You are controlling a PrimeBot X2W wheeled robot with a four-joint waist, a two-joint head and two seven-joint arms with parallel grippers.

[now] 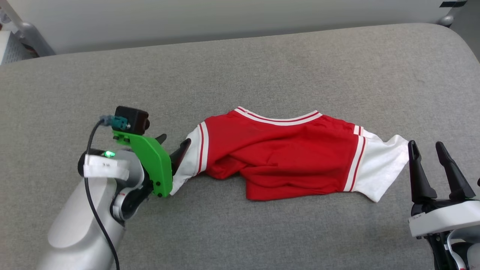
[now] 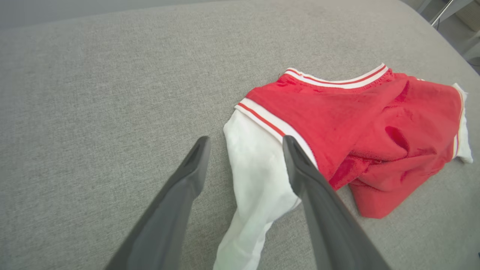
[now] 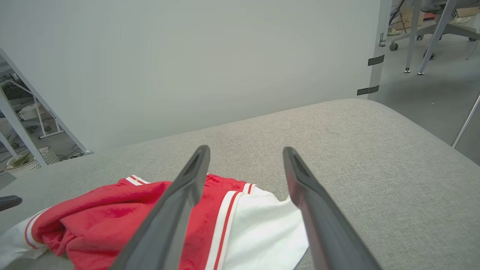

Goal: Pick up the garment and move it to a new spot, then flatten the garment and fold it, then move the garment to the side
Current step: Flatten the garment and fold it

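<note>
The garment is a red T-shirt with white sleeves and striped trim, lying bunched across the middle of the grey padded table. My left gripper is open at the shirt's left end. In the left wrist view the white sleeve lies between the spread fingers of the left gripper, and the jaws are not pressed onto it. My right gripper stands open just right of the other white sleeve, apart from it. The right wrist view has the garment low and left of the right gripper.
A pale wall runs behind the table. The table's rounded far corner is at the upper right, with floor and chair legs beyond it. A metal frame stands off the left side.
</note>
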